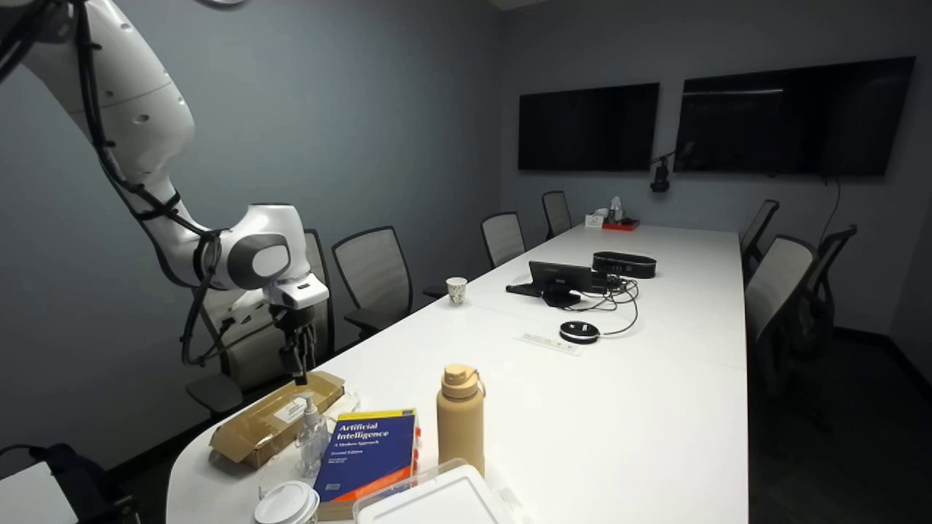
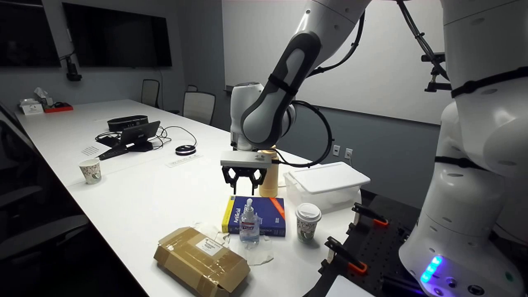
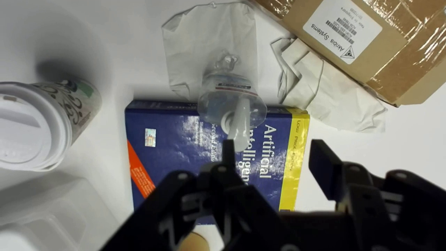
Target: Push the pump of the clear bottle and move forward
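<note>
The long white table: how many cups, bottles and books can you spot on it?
Cups: 2, the lidded cup and the open cup
Bottles: 2, the clear bottle and the tan flask
Books: 1, the blue book
Total: 5

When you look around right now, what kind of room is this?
Probably a meeting room, maybe in an office. You can tell from the long white table, the chairs along both its sides, and the two big black screens beyond its far end.
</note>
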Action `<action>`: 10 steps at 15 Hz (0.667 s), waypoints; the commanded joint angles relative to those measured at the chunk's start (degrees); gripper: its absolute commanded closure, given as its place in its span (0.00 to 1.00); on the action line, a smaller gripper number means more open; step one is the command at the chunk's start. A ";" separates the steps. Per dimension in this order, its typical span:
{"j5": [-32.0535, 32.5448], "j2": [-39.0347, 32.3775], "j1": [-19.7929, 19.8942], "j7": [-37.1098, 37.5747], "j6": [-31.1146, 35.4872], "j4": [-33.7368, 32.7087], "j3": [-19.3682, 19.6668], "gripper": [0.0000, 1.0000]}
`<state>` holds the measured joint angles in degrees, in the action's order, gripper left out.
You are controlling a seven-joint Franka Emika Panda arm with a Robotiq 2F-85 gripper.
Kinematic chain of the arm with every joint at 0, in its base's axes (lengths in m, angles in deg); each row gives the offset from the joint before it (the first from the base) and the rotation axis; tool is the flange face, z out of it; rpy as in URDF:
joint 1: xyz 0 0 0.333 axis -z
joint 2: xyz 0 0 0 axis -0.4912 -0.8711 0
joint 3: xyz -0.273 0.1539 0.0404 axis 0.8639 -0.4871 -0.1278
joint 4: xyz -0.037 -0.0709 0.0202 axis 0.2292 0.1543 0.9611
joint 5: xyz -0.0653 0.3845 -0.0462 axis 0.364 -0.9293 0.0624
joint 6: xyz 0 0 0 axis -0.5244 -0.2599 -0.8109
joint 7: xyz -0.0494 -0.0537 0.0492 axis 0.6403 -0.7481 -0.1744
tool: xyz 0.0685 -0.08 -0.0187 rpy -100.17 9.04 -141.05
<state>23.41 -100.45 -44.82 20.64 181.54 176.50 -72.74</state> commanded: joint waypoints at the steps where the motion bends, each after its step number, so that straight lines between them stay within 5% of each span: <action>1: 0.32 0.52 0.00 0.59 -1.17 0.46 0.24 0.09; 3: -0.46 -0.08 0.64 -0.30 -0.52 0.61 -0.15 0.00; 10: -3.53 -3.67 3.01 -2.54 -0.08 -0.17 -1.30 0.00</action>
<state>22.20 -103.03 -42.99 20.34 181.56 176.79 -72.94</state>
